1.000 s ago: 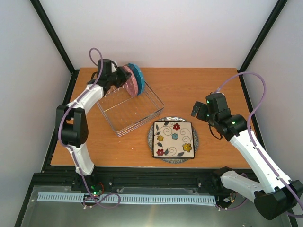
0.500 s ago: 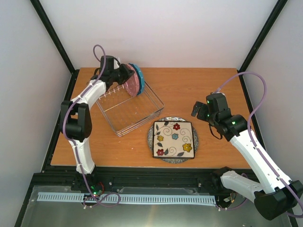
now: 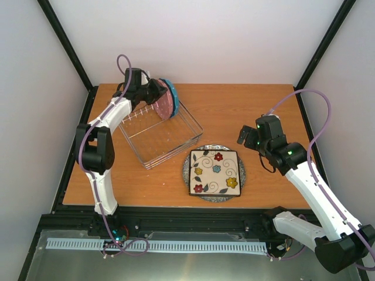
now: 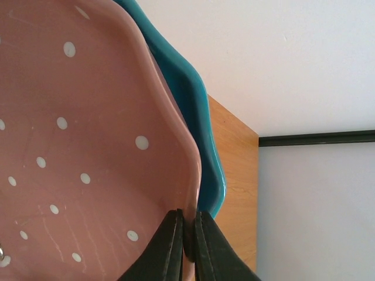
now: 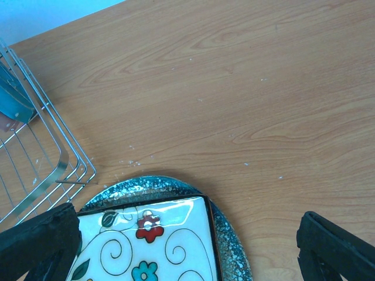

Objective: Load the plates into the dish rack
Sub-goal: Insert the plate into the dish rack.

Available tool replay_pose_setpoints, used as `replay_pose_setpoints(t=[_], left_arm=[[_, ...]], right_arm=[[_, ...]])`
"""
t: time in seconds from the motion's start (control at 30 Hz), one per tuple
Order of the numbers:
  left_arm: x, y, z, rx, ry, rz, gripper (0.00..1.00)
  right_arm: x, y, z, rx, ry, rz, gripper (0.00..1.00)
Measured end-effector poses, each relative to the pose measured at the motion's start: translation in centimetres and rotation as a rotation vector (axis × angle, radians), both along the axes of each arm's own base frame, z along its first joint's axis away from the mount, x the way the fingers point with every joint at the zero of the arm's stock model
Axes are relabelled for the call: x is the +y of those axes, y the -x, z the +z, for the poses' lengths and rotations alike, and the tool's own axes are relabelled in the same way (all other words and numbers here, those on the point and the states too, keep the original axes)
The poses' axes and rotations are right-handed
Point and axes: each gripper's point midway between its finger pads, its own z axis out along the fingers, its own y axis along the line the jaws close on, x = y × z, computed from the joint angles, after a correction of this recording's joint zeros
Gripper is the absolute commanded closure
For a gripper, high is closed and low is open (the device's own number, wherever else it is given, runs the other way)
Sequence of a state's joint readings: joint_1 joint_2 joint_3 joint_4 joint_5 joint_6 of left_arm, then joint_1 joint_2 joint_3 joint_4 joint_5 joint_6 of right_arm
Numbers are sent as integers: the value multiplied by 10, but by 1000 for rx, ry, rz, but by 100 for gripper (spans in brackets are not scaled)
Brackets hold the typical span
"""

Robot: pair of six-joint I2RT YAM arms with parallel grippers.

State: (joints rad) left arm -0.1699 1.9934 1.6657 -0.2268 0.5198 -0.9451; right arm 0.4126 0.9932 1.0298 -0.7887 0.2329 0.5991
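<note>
The plates are in two pairs. The left fingers (image 4: 173,246) are clamped, almost together, on the rim of a pink scalloped plate (image 4: 76,146) with white dots. Just behind it, on the side away from the arm, is a blue scalloped plate (image 4: 188,99); the wrist view shows its edge ending just above the outer finger, outside the grip. From overhead, both plates stand on edge, leaning a little, at the far corner of the dish rack (image 3: 193,126). The pink plate (image 3: 165,105) faces the arm and the blue plate (image 3: 171,92) is the farther of the two. I cannot tell whether their lower edges rest on the wires. The rack is a shallow silver wire basket set at an angle on the far left of the counter (image 3: 252,105). The right fingers (image 5: 334,249) are spread wide with nothing between them, and hang over bare wood on the right. Below and just left of them lies a square cream plate (image 3: 215,171) with coloured flowers and a dark rim. It lies flat on a round grey speckled plate (image 3: 242,175), whose rim shows around it. This stack sits near the front middle of the counter, just beside the rack's near right corner and apart from the right fingers.
</note>
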Motion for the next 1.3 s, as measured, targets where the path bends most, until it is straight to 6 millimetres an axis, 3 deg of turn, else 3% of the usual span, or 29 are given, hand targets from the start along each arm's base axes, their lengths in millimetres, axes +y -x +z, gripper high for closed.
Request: replay_pose_setpoints(t=[0.23, 0.37, 0.7, 0.8, 1.0, 1.2, 1.3], left_arm=[[1, 9, -1, 3, -12, -6, 94], [0, 14, 0, 3, -16, -12, 88], [-12, 24, 2, -11, -10, -52, 69], [-13, 24, 3, -16, -8, -58, 52], [-13, 24, 7, -28, -6, -60, 45], [-3, 34, 33, -60, -28, -40, 27], [10, 51, 69, -124, -55, -23, 22]], right_arm=[[0, 0, 0, 0, 0, 0, 0], [0, 0, 0, 0, -1, 0, 0], [0, 2, 4, -14, -9, 2, 0], [-1, 3, 6, -21, -12, 2, 0], [-1, 4, 8, -28, -15, 2, 0], [-1, 4, 9, -28, -17, 4, 0], [1, 5, 9, -25, -19, 22, 0]])
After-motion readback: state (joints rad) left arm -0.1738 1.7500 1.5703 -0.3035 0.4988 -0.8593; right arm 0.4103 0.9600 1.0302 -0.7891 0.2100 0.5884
